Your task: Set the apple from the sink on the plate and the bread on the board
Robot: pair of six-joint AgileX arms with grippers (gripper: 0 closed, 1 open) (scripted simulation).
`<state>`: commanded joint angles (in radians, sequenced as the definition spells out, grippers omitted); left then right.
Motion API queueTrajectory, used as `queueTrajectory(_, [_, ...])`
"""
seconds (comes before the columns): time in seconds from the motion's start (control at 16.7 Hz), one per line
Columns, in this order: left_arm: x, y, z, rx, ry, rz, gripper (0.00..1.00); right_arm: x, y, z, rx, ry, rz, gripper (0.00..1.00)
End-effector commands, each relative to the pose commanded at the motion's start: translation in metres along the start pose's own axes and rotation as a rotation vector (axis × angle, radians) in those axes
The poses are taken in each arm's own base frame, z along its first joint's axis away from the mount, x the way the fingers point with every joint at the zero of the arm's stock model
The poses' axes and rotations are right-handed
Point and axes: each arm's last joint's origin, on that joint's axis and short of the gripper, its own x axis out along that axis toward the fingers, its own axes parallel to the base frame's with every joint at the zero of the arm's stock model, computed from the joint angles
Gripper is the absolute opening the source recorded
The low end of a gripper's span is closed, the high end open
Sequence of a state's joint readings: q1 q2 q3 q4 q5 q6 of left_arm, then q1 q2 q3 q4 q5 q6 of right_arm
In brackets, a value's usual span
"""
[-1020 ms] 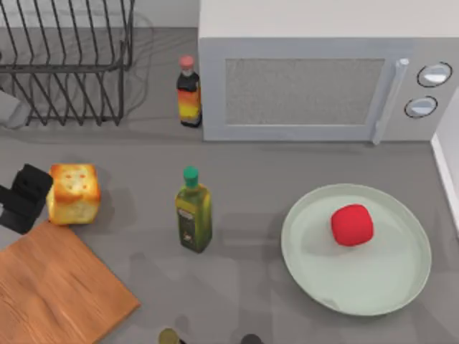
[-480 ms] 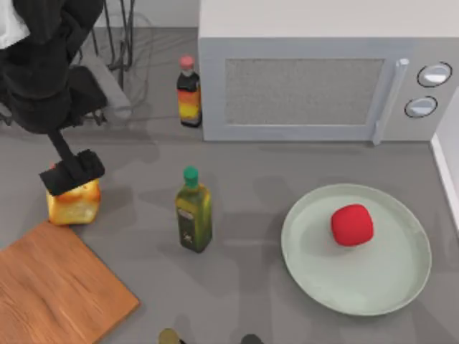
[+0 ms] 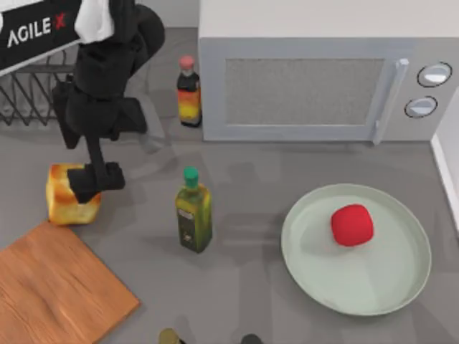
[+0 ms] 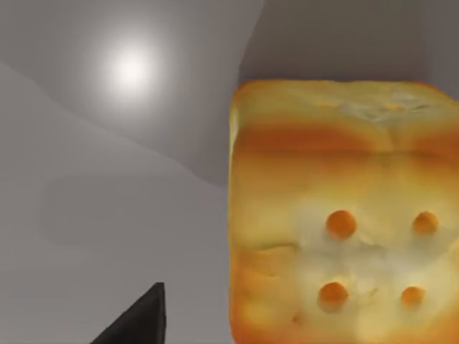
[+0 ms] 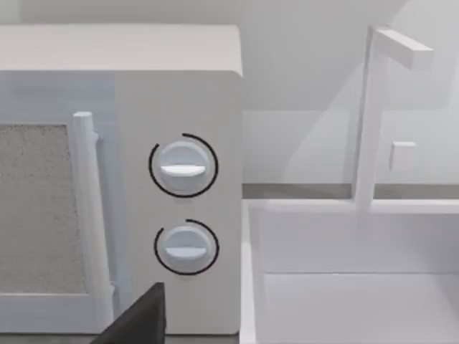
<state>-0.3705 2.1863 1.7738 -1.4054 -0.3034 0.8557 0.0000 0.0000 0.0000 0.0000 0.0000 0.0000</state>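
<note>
Hovering my left gripper point(image 3: 97, 183) directly over the bread point(image 3: 68, 197), I find the chunk sitting on the grey table point(image 3: 251, 236) at the left side, just beyond the far corner of the board point(image 3: 54, 290). From above, the gripper covers the right part of the loaf; I cannot tell whether my fingers are spread or pressed together, nor whether they touch the crust. My left wrist view looks down on the bread's speckled top face, off-centre, so I judge the approach is not yet squared for a grasp.

Apple point(image 3: 351, 224): lying on the plate point(image 3: 401, 287), right of centre of the table, well inside the rim. That half of the task reads as complete. My right arm is parked near the sink point(image 5: 344, 251), facing the microwave point(image 3: 323, 79).

Clearances: the bread and board are close neighbours, so the transfer is short. The green-capped oil bottle point(image 3: 193, 218) stands to the right of the bread, apart from it, and is the nearest thing I could topple. The red-capped sauce bottle point(image 3: 188, 93) and the wire rack point(image 3: 36, 100) lie behind, near my forearm. The board's surface is bare and open.
</note>
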Motion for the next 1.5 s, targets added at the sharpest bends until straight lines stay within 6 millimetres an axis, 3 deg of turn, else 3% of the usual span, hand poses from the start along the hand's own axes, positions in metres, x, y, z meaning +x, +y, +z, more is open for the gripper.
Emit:
queueTrajectory(0.48, [0.005, 0.001, 0.001, 0.006, 0.005, -0.004, 1.00, 0.000, 0.000, 0.000, 0.000, 0.000, 0.000, 1.00])
queueTrajectory(0.9, [0.065, 0.001, 0.002, 0.005, 0.003, -0.002, 1.00, 0.000, 0.000, 0.000, 0.000, 0.000, 0.000, 1.00])
queueTrajectory(1.2, [0.071, 0.000, 0.001, 0.007, 0.006, -0.004, 1.00, 0.000, 0.000, 0.000, 0.000, 0.000, 0.000, 1.00])
queueTrajectory(1.5, [0.071, 0.000, 0.001, 0.007, 0.006, -0.004, 0.62, 0.000, 0.000, 0.000, 0.000, 0.000, 0.000, 1.00])
